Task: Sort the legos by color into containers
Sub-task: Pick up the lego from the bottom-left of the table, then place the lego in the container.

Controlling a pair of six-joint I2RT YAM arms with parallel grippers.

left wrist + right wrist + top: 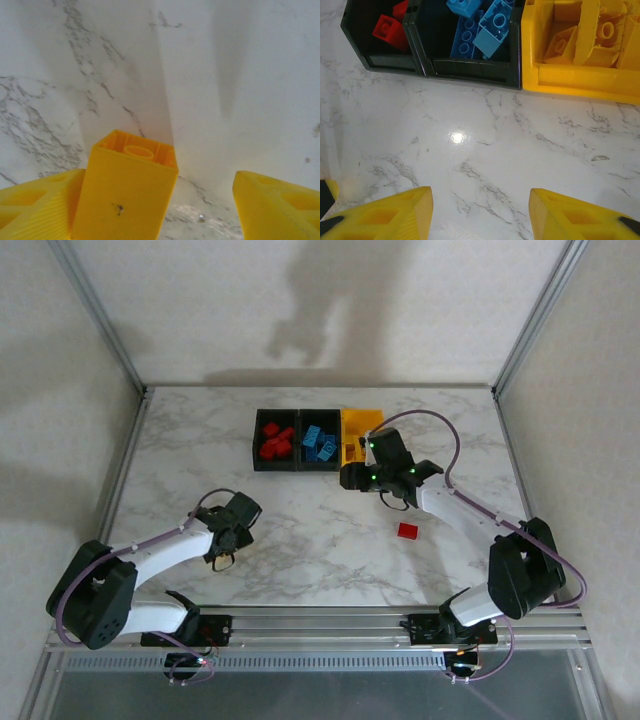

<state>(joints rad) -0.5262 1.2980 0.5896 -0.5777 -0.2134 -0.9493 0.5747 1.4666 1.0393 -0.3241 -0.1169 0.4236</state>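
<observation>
The left claw [157,182] is hovering over the marble table [240,75], and its two yellow fingers [35,205] are standing apart. A yellow lego [127,192] is sitting between them, upright, with its hollow underside showing. It is leaning against the left finger, while a clear gap is separating it from the right finger, so the claw is not squeezing it from both sides. I cannot tell whether this brick is touching the table. The right claw [480,200] is hanging over the table just in front of the containers [300,466], released, with nothing lying between its wide-spread fingers. Ahead of it, the left black bin [385,62] is holding red legos [387,27], the middle black bin [470,67] is holding blue legos [485,25], and the yellow bin [580,80] on the right is holding yellow legos [570,45]. Seen from above, one red lego [407,530] is lying alone on the table, on the near side of the right claw and well apart from the bins.
</observation>
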